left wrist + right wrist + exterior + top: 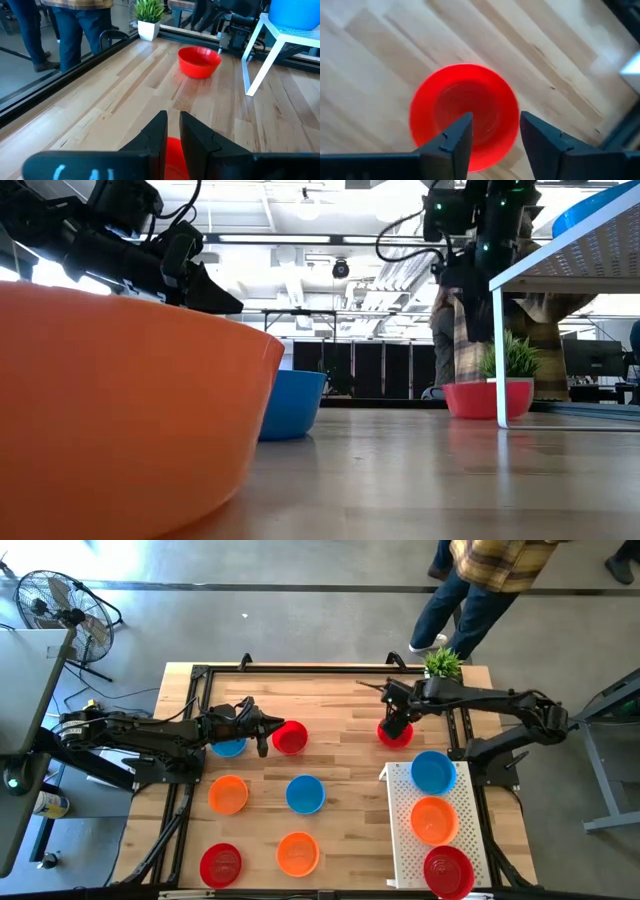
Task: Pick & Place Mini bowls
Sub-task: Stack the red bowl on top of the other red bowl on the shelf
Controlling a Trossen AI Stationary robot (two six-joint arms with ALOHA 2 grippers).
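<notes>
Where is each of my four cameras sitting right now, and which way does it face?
High: overhead, straight down on both arms and the white tray.
Low: table height, level past an orange bowl; arms enter above.
Left wrist: past its own fingers toward a red bowl.
Right wrist: down past its own open fingers onto that same red bowl, shared by both wrist views.

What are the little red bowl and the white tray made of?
The red bowl looks like glossy plastic: one solid colour, smooth, with soft shine inside. The white tray is probably plastic or painted metal; it is matte white and full of small holes, so the look leaves it open. The table looks like pale wooden planks with visible grain.
</notes>
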